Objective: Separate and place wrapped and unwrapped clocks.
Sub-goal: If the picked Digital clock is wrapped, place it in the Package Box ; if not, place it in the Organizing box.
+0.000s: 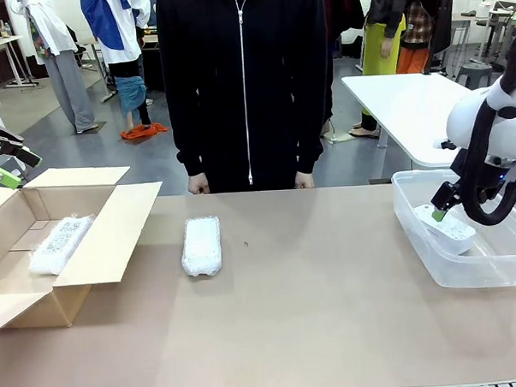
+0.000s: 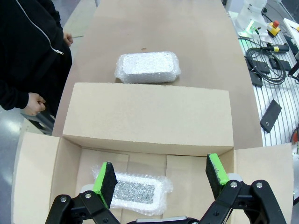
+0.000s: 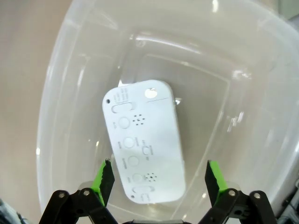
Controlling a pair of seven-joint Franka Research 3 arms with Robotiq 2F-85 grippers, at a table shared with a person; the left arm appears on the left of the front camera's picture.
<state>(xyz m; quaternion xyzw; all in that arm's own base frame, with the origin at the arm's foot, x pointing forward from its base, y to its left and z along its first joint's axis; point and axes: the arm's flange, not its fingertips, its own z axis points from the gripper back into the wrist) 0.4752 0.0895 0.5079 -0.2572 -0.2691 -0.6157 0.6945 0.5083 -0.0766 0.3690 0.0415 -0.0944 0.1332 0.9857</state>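
Front view shows a wide brown table (image 1: 332, 327), with a person in black standing at its far edge. On the robot's left lies an open brown cardboard box (image 1: 114, 234), with its flaps folded outward. On the right stands a clear plastic rectangular tub (image 1: 501, 273).

One oblong clock bundled in whitish bubble wrap (image 1: 61, 243) lies inside the box. A second wrapped clock (image 1: 201, 245) lies alone on the table, near the box flap. The bare white plastic clock with rounded corners (image 3: 145, 140) rests on the tub floor.

The left gripper (image 2: 160, 175) hangs over the box, with its fingers spread wide and empty. The right gripper (image 3: 160, 172) is low inside the tub, its fingers released on both sides of the bare clock. It seems not to touch the clock, though the clear walls make this hard to judge.

The wrapped clock on the table is probably light. Its cover is soft and springy, and it may slide over the hard body. A grip across the narrow width at the middle looks safest.

Around this clock the table is free. However, the flat flap lies between it and the box, and the tub walls stand close around the right fingers.
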